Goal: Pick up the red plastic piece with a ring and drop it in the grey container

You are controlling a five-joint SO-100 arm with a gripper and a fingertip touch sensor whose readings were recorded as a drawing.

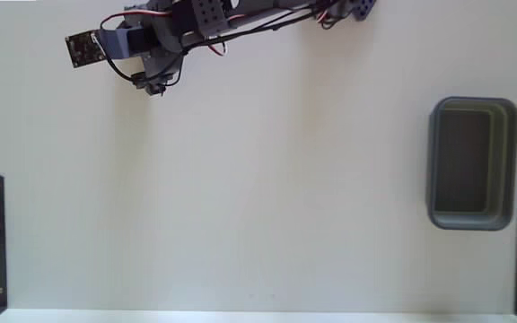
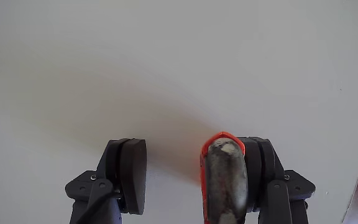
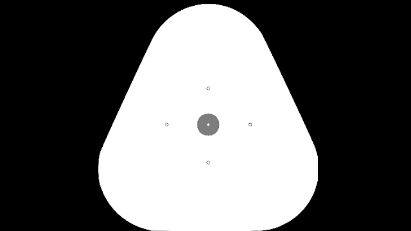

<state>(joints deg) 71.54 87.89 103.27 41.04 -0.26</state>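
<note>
My pincer (image 2: 179, 177) is open with nothing between its fingers, above the white tabletop (image 1: 267, 197). The grey container (image 1: 473, 163) sits far away.

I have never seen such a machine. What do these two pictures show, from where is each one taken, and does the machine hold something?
It is a small robot arm over a white table. One picture comes from a fixed camera above: the arm is at the top, a grey container at the right, seemingly empty. The other comes from a camera on the wrist, looking past the gripper. Its two fingers stand apart, so it is open, with nothing between them. One finger shows a red-orange edge; I cannot tell if it belongs to the finger.
</note>
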